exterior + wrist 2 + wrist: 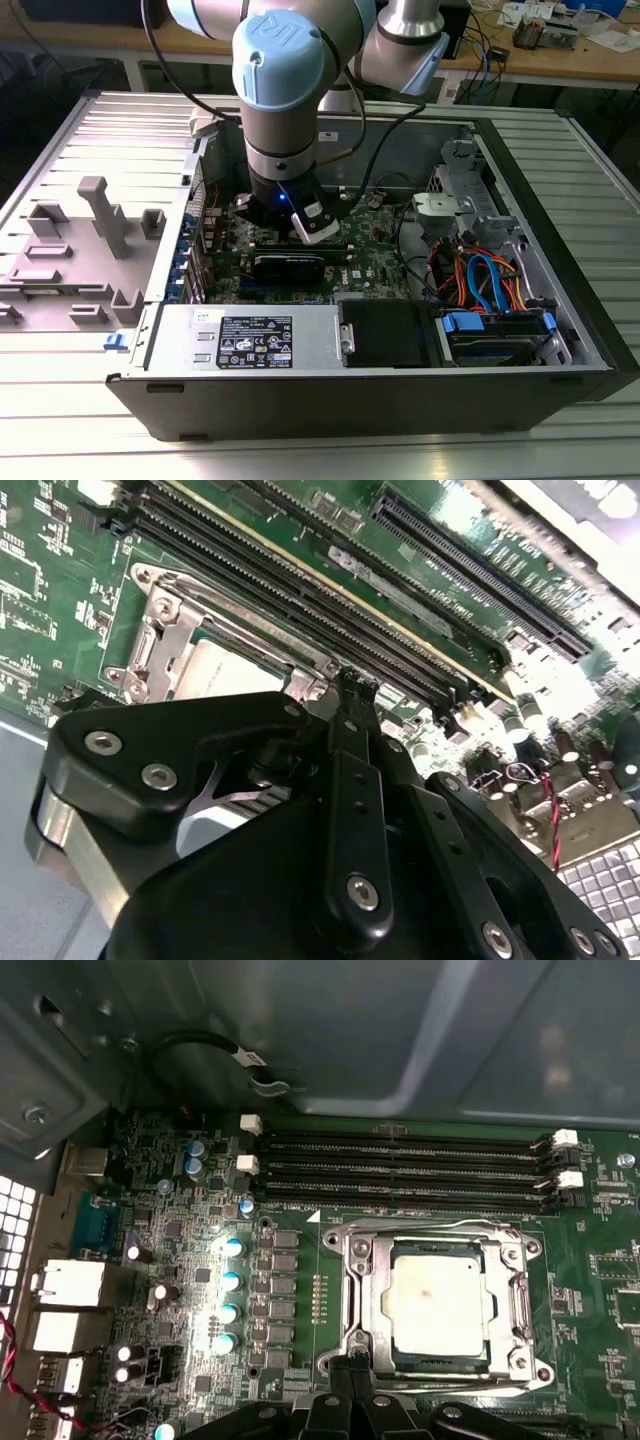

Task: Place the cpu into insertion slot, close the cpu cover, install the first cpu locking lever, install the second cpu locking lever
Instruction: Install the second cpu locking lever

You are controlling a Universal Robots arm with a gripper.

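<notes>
Cpu [438, 1305] seated in slot [352, 1260], cover [515, 1305] down; thin, stiff, fragile, edge-grip only. Jaws' state: closed.

end effector [345, 695] hiding insertion slot [160, 640] edge

Arm [285, 75] is seen reaching steeply down, wrist held near vertical. Gripper [355, 685] is carried at the lower end, pointed downward. In second wrist view, black finger linkages [355, 810] are seen drawn together, tips closed; nothing is gripped.
</notes>
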